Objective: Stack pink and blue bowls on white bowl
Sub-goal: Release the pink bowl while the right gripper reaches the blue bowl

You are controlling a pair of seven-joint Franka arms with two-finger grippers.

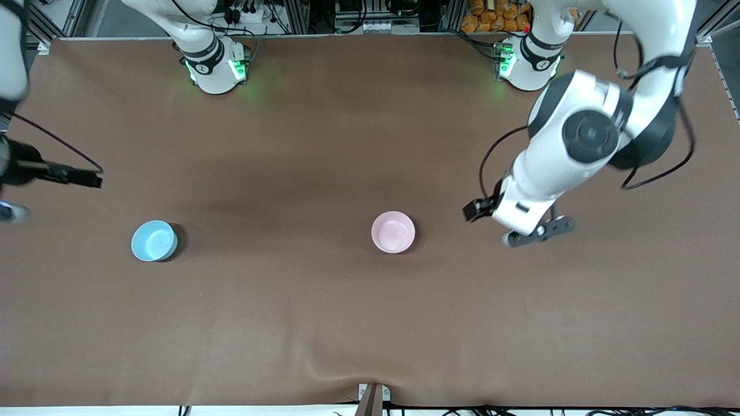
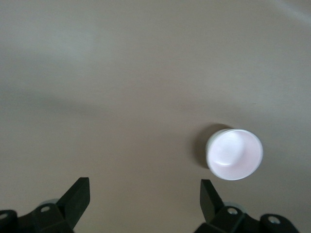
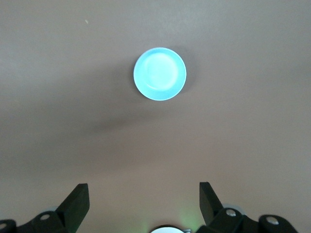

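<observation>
The pale pink bowl [image 1: 393, 231] stands upright on the brown table near the middle. It also shows in the left wrist view [image 2: 234, 154]. The sky blue bowl [image 1: 154, 241] stands upright toward the right arm's end and shows in the right wrist view [image 3: 160, 74]. My left gripper [image 1: 537, 232] hangs open and empty over bare table beside the pink bowl, toward the left arm's end; its wrist view [image 2: 145, 194] shows nothing between the fingers. My right gripper [image 3: 144, 194] is open and empty, high over the table. The white bowl is out of view.
The brown table cover [image 1: 324, 312] has a small ridge at its edge nearest the front camera. The right arm's base [image 1: 214, 63] and the left arm's base [image 1: 529, 60] stand along the table's top edge. The right arm's wrist [image 1: 17, 167] shows at the picture's edge.
</observation>
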